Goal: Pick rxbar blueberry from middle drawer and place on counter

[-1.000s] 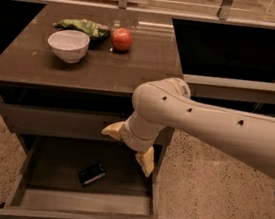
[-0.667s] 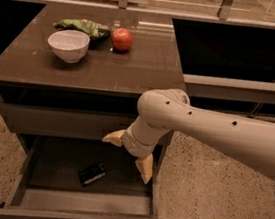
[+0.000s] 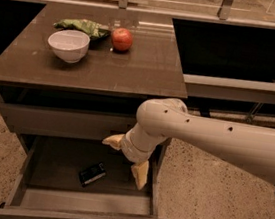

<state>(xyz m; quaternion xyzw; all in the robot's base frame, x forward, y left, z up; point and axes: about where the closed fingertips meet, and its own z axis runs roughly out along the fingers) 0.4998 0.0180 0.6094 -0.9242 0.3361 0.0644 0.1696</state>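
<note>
The rxbar blueberry [image 3: 92, 173] is a small dark bar with pale markings lying flat on the floor of the middle drawer [image 3: 83, 216], which is pulled out. My gripper [image 3: 127, 158] hangs over the drawer's right part, its two pale fingers spread wide and empty, one finger [image 3: 114, 141] near the drawer above, the other [image 3: 140, 173] low at the right. The bar lies left of and below the gripper, apart from it. The counter [image 3: 137, 71] is the glossy dark brown top of the cabinet.
On the counter stand a white bowl [image 3: 69, 45], a red apple [image 3: 121, 39] and a green wrinkly snack bag [image 3: 83, 25] at the back left. A closed drawer front [image 3: 60, 121] is above the open drawer. A dark ledge [image 3: 240, 54] runs to the right.
My gripper has moved down and slightly right, deeper over the open drawer. The bar and the counter objects have not moved.
</note>
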